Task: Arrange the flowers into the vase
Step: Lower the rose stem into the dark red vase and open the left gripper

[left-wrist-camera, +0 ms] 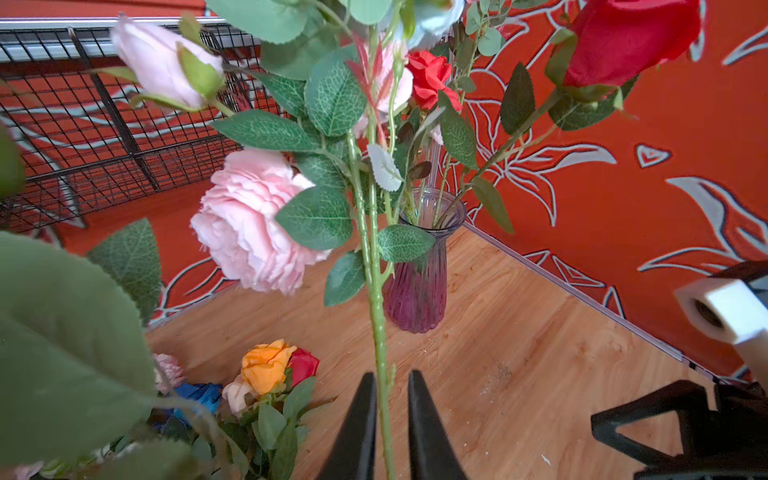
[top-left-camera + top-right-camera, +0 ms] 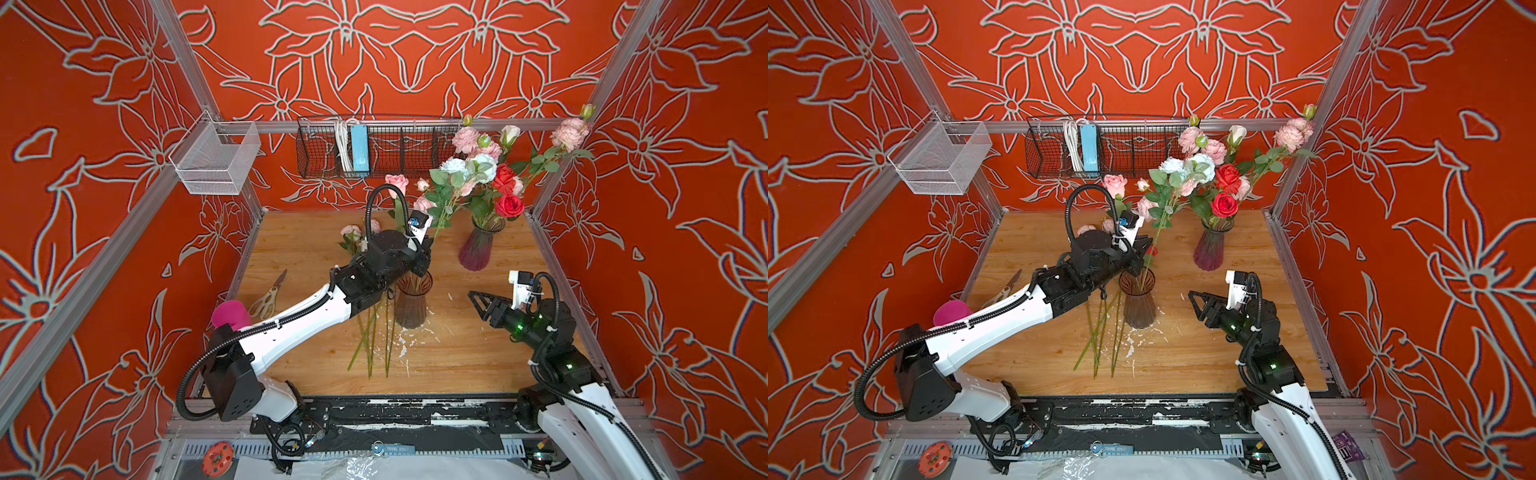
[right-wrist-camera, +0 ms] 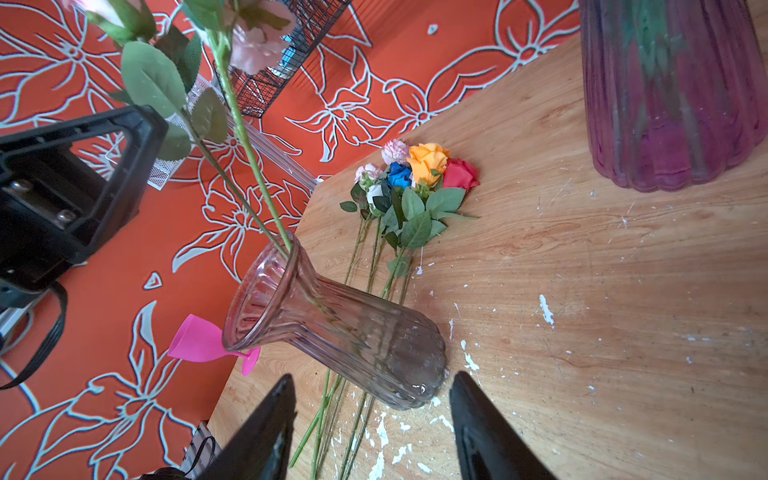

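A clear ribbed vase [image 2: 412, 303] [image 2: 1139, 303] [image 3: 332, 324] stands mid-table with a leafy pink-flowered stem [image 1: 376, 299] [image 3: 249, 137] in it. My left gripper [image 1: 388, 376] [image 2: 419, 266] hovers over its mouth. Its jaws are slightly apart, the stem running between them with a gap on each side. More flowers [image 3: 415, 174] [image 1: 266, 365] lie flat on the table, their stems [image 2: 370, 340] left of the vase. A purple vase [image 2: 480, 245] [image 1: 415, 291] at the back right holds a full bunch. My right gripper [image 3: 372, 376] [image 2: 476, 303] stands open and empty just right of the clear vase's base.
Scissors [image 2: 270, 295] and a pink plastic goblet [image 2: 230, 316] sit by the table's left edge. A black wire rack [image 2: 374, 145] and a white mesh basket [image 2: 216, 158] hang on the back rails. White flecks litter the wood [image 3: 582, 291] near the clear vase.
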